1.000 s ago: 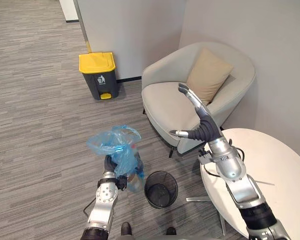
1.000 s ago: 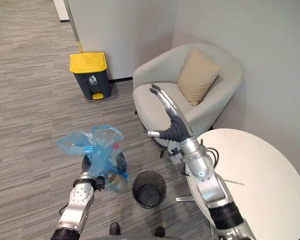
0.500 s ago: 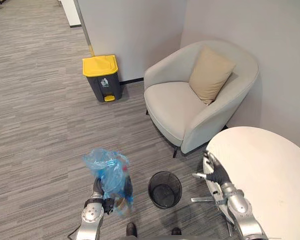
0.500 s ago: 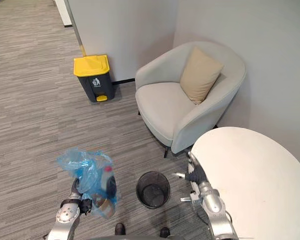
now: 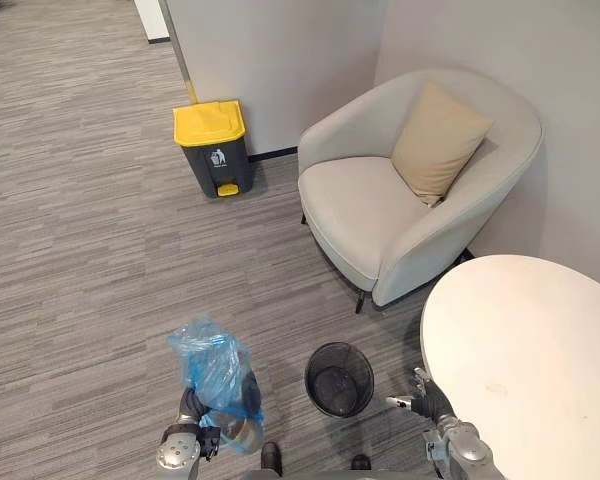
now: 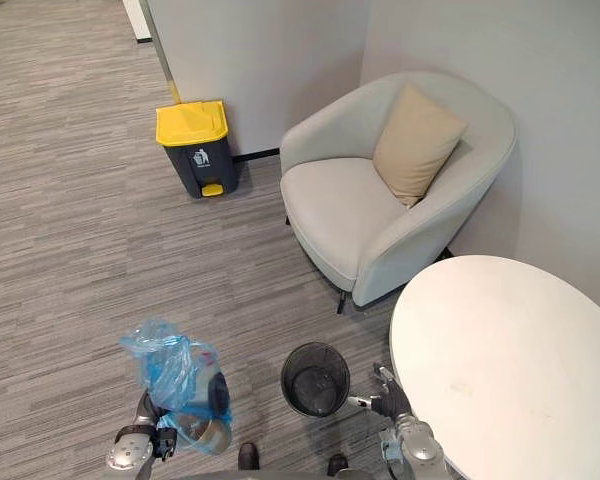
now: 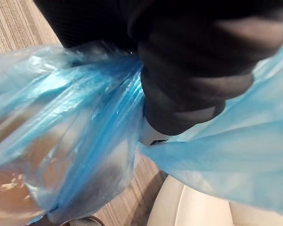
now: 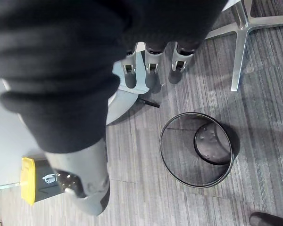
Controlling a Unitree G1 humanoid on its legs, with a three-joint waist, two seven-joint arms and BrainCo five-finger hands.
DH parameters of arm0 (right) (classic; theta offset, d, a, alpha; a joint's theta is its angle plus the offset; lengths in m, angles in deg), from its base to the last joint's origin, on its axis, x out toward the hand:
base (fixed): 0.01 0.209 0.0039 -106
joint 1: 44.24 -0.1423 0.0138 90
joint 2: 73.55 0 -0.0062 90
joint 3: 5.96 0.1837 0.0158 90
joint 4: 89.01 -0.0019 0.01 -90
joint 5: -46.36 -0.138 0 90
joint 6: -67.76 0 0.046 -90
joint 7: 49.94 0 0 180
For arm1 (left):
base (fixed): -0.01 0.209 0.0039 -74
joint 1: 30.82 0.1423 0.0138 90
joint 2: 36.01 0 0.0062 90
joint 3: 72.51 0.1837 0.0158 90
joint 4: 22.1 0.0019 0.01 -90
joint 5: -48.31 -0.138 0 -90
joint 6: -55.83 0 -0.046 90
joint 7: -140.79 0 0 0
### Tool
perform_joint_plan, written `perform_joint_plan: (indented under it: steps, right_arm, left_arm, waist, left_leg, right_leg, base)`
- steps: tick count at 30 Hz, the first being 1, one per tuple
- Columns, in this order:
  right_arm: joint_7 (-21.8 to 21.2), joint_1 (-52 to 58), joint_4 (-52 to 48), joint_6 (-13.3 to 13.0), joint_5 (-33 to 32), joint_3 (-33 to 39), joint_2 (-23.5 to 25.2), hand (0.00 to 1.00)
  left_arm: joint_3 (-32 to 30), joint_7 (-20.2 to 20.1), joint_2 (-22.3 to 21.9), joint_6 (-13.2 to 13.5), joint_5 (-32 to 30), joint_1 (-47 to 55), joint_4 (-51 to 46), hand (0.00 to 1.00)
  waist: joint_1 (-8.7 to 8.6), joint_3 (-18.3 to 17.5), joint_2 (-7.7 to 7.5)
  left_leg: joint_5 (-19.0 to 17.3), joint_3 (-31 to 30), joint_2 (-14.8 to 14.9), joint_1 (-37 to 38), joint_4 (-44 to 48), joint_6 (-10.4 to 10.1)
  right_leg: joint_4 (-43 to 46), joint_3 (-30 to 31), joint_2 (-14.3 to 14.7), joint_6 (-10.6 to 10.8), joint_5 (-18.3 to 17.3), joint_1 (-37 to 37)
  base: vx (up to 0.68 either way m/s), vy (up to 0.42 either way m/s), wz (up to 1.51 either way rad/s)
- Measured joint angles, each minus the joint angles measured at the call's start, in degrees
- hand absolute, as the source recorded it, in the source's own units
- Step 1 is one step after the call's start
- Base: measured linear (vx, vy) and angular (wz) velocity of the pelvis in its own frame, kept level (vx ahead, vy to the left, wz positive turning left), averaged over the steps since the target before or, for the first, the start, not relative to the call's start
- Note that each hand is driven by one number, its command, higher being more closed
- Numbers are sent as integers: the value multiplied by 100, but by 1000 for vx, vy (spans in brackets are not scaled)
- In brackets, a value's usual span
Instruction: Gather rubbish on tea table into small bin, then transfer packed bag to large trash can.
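One blue bag [image 5: 218,370] hanging neck-up, left hand [image 5: 189,420] fingers clenched round it, right hand [image 5: 430,402] fingers straight.

armchair [image 5: 375,215] | tan cushion [image 5: 440,130] against its backrest | grey striped carpet [image 5: 80,220]

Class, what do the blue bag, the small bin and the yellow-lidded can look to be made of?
The bag: thin plastic film, glossy, see-through, crumpled. The small bin: probably black metal mesh; floor shows through its wall. The can: likely hard moulded plastic, matt grey body, yellow lid.
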Motion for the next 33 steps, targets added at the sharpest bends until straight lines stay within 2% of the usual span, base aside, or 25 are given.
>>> perform_joint_plan:
  steps: [8,11,13,16,18,19,20,21,22,23,24,25,26,28,29,31,32,33]
  right_arm:
    - [112,-47,304,115,0,88,14,0]
    - [116,-142,344,127,1,121,14,0]
    - [126,-278,360,191,4,122,6,0]
    - [148,-400,358,214,2,113,17,0]
    - [169,-408,354,216,3,104,42,0]
    - [203,-434,334,217,2,67,107,0]
    - [215,-432,324,216,2,22,132,0]
    - [214,-420,287,215,2,-72,158,0]
    - [217,-426,209,210,1,-92,189,0]
    - [223,-430,145,209,-1,-98,184,0]
    - [235,-444,26,210,-2,-81,153,0]
    - [247,-486,-9,207,-5,-65,131,0]
    - [309,-492,-90,208,-5,-61,108,0]
    - [356,-385,-248,207,-14,-63,110,0]
    - [384,-350,-279,207,-81,-59,105,0]
    - [465,-373,-297,210,-130,-5,96,0]
    - [495,-373,-336,214,-134,77,113,0]
    - [532,-345,-346,215,-132,179,85,0]
  left_arm:
    - [21,-5,-7,-4,6,80,138,100]
    - [20,-9,-6,-5,43,67,138,100]
    - [53,-13,-7,-8,62,23,137,100]
    - [76,-16,0,-20,157,-135,83,100]
    - [102,-12,-1,-26,179,-199,-66,100]
    - [94,-2,17,-14,182,-200,-183,100]
    - [99,-1,32,-14,182,-186,-213,100]
    - [99,-1,16,-16,182,-170,-244,100]
    - [95,2,14,-16,184,-146,-298,100]
    - [93,4,3,-17,188,-127,-301,100]
    - [76,7,-95,-28,190,-169,-330,100]
    - [78,8,-187,-29,191,-182,-346,100]
    - [107,1,-361,-33,209,-144,-456,100]
    - [124,7,-473,-34,304,-86,-630,100]
    - [130,11,-457,-34,372,-40,-767,100]
    - [123,15,-412,-35,400,-119,-857,100]
    - [131,10,-407,-38,397,-195,-900,100]
    - [169,9,-403,-53,396,-187,-1001,100]
  waist:
    - [14,59,-38]
    - [25,190,-78]
    - [-5,369,-133]
    - [-13,589,-146]
    - [0,618,-115]
    - [37,632,-134]
    - [45,638,-126]
    - [47,591,-223]
    - [81,548,-295]
    - [97,541,-327]
    - [103,560,-331]
    - [117,601,-241]
    - [183,674,-87]
    - [207,710,-9]
    - [192,730,42]
    - [176,780,29]
    - [175,842,-10]
    - [145,857,-39]
  left_leg:
    - [-44,91,-73,27,2,38]
    - [-50,193,-96,-15,51,60]
    - [-212,195,-144,-228,477,124]
    - [-723,89,-139,-812,1668,233]
    - [-836,-33,-96,-1099,1979,266]
    - [-855,-76,-61,-1221,2012,281]
    - [-845,-125,-74,-1266,2048,267]
    - [-821,-264,-104,-1393,2144,236]
    - [-774,-385,-147,-1624,2282,180]
    - [-718,-451,-167,-1743,2321,127]
    - [-539,-577,-158,-1929,2307,48]
    - [-464,-641,-101,-1971,2237,0]
    - [-265,-764,28,-1934,2004,-23]
    - [6,-897,111,-1814,1634,-54]
    - [-24,-763,268,-1782,1435,-77]
    - [-356,-295,456,-1925,1545,43]
    - [-371,-139,478,-2044,1983,61]
    - [-501,56,476,-2072,2808,186]
  right_leg:
    - [250,100,-95,93,-112,-145]
    - [472,222,-153,80,-132,-322]
    - [862,264,-235,106,-271,-522]
    - [1729,370,-394,195,-600,-890]
    - [1879,548,-364,332,-688,-942]
    - [2641,777,-356,372,-1033,-1137]
    - [3053,839,-360,416,-1183,-1205]
    - [3461,964,-369,517,-1352,-1155]
    - [3392,1135,-351,503,-1610,-1066]
    - [3248,1206,-312,411,-1758,-1037]
    - [2865,1171,-243,136,-1968,-968]
    - [2725,1125,-157,94,-1975,-946]
    - [2585,978,-5,4,-1851,-919]
    - [2643,755,92,-75,-1803,-907]
    - [2617,585,162,-200,-1725,-903]
    - [2291,314,147,-384,-1471,-873]
    - [2225,154,56,-445,-1389,-882]
    - [2157,-51,-72,-474,-1326,-850]
  base:
    - [-20,27,-5]
    - [-13,26,-16]
    - [-31,21,-2]
    - [-52,13,16]
    - [-133,14,43]
    - [-156,-25,45]
    - [-71,-98,46]
    - [-72,-158,51]
    - [-88,-187,53]
    - [-151,-234,57]
    - [-139,-191,40]
    - [-197,-209,41]
    - [-213,-171,26]
    - [-243,-229,46]
    - [-193,-209,57]
    - [-161,-144,58]
    - [-190,-134,80]
    - [-143,-91,74]
